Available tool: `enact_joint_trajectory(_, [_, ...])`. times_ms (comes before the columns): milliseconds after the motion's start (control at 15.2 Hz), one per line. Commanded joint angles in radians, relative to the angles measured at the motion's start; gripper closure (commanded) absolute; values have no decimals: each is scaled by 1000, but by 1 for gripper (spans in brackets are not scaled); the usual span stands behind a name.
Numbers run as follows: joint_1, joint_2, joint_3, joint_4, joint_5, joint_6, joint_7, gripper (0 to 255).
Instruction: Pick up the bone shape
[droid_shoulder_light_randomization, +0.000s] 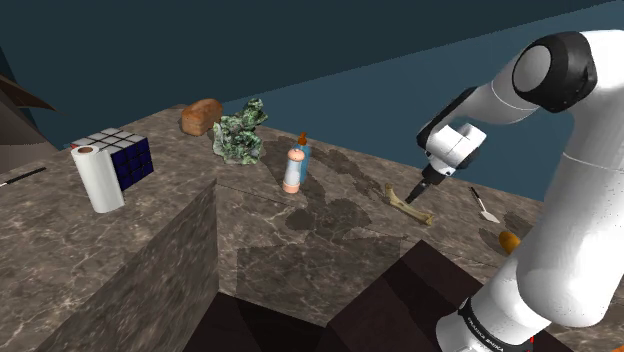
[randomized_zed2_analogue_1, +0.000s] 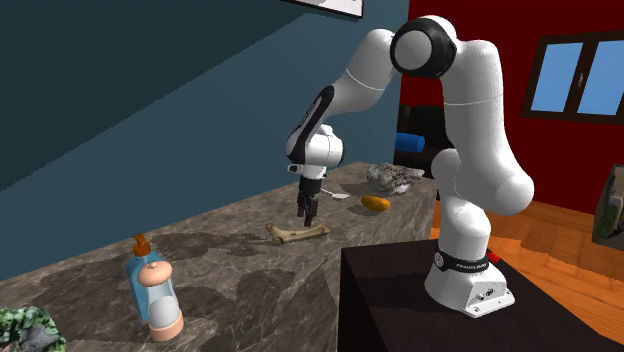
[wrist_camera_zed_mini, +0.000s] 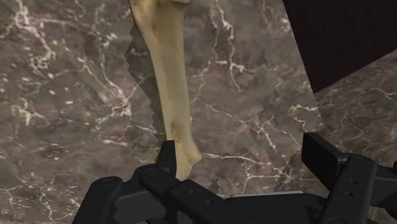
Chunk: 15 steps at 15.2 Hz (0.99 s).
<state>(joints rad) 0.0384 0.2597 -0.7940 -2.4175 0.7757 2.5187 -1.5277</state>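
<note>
Room: a dark blue wall stands behind the brown, white-veined marble worktop (droid_shoulder_light_randomization: 300, 238). I read the shoulder view from its left.
Far left: a white paper towel roll (droid_shoulder_light_randomization: 97, 178) stands upright, with a coloured puzzle cube (droid_shoulder_light_randomization: 130, 158) just behind it.
Further along: a brown bread loaf (droid_shoulder_light_randomization: 201, 116), a crumpled green leafy clump (droid_shoulder_light_randomization: 240, 134), then an upright blue bottle with an orange top beside a pale shaker with peach ends. All are well apart from my target.
Bone: a pale cream bone shape with a slim shaft and knobbed ends (droid_shoulder_light_randomization: 408, 206) lies flat on the worktop, near the edge by the stand.
Tool: my black two-finger tool (droid_shoulder_light_randomization: 418, 196) hangs just above the bone with its fingers apart, holding nothing. In the wrist view one finger (wrist_camera_zed_mini: 167, 159) overlaps the bone's near end, so the shaft runs off that side, not between the two.
Right of it: a small white spoon (droid_shoulder_light_randomization: 485, 207) and a small orange lump (droid_shoulder_light_randomization: 509, 241).
Next move: I judge I should slide sideways until the shaft sits centred, keep the fingers across it, lower close to the marble, then close on the narrow middle.
Risk: the rounded shaft may roll or pivot if I catch it off-centre.
</note>
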Motion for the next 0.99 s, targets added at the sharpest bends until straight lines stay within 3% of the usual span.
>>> enact_joint_trajectory(0, [-71, 98, 49, 75, 103, -33, -99, 0])
enact_joint_trajectory(132, [-141, 188, 96, 149, 175, -59, -170, 0])
enact_joint_trajectory(660, [-205, 290, 176, 185, 292, -30, -261, 0])
enact_joint_trajectory(792, [-205, 290, 176, 185, 292, -30, -262, 0])
enact_joint_trajectory(858, [-204, 290, 177, 186, 292, -30, -260, 255])
enact_joint_trajectory(924, [-204, 291, 177, 186, 292, -30, -260, 255])
